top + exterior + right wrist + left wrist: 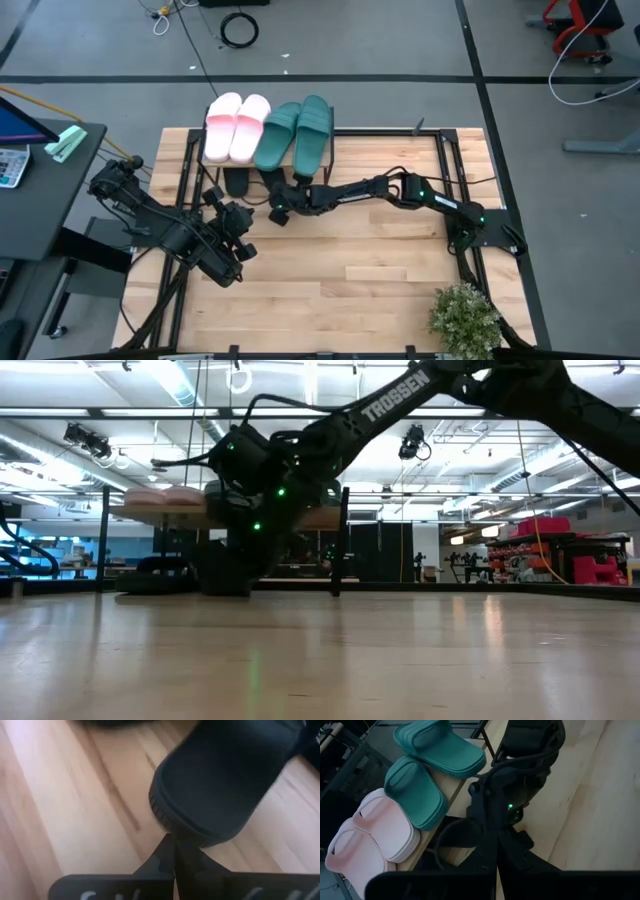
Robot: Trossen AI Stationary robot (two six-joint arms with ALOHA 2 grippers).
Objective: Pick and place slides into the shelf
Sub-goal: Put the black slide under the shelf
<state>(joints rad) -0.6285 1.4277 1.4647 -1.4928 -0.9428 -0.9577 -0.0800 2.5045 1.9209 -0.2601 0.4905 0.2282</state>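
The shelf (pixel 331 150) stands at the table's far edge. The pale pink pair (pixel 237 126) and the teal pair (pixel 295 132) lie on its plank top, as the left wrist view shows (pixel 375 832) (pixel 427 767). One black slide (pixel 237 181) lies on the table under the shelf. My right gripper (pixel 173 845) reaches in from the right to the shelf's front (pixel 281 207) and is shut on nothing, its tips at the other black slide (pixel 225 775). My left gripper (pixel 216 198) waits just left of it, shut, touching nothing. My right gripper is at the rim of the black slide's sole at one rounded end (pixel 172 827), with nothing between the two fingers. The slide stretches away from the fingertips over the tabletop.
The shelf's thin black legs (pixel 337 550) stand close to both grippers. A potted plant (pixel 463 318) sits at the table's near right corner. Bare wooden tabletop (pixel 350 270) spreads toward the near edge. A side desk (pixel 40 190) stands left of the table.
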